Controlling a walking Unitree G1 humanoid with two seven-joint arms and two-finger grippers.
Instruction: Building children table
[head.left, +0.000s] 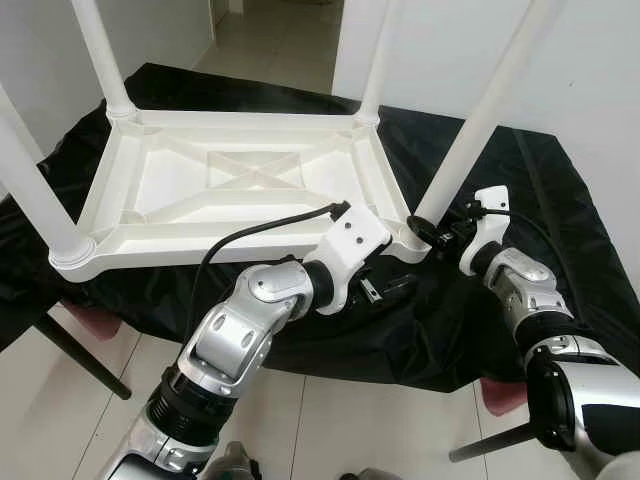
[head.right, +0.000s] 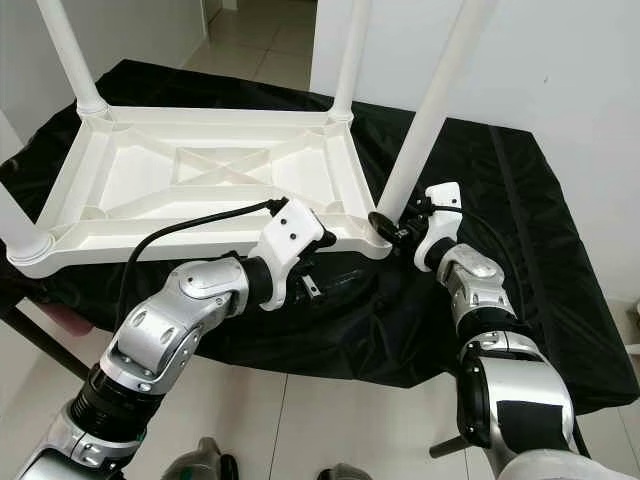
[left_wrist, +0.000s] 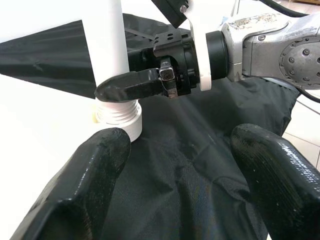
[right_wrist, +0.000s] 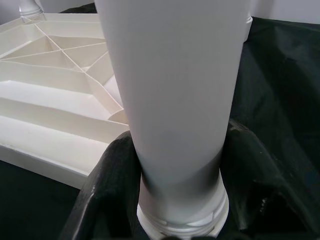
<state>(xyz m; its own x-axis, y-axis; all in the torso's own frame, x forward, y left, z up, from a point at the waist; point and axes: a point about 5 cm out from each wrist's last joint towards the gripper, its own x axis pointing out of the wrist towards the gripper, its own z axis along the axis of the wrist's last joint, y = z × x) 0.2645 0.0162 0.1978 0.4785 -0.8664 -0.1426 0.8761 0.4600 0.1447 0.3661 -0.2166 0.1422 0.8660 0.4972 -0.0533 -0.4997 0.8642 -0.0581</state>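
A white plastic children's table lies upside down on a black cloth, with its legs pointing up. My right gripper is shut on the near-right leg just above its threaded base, at the table's corner socket. Its black fingers hug both sides of the leg. My left gripper is open and holds nothing. It hovers over the cloth just in front of that same corner. Its fingers point toward the leg base and the right gripper's finger.
The cloth hangs over the front edge of the supporting surface. Pink objects and dark slanted support legs show beneath it. A white wall stands behind, and an open doorway lies at the back. The floor is tiled.
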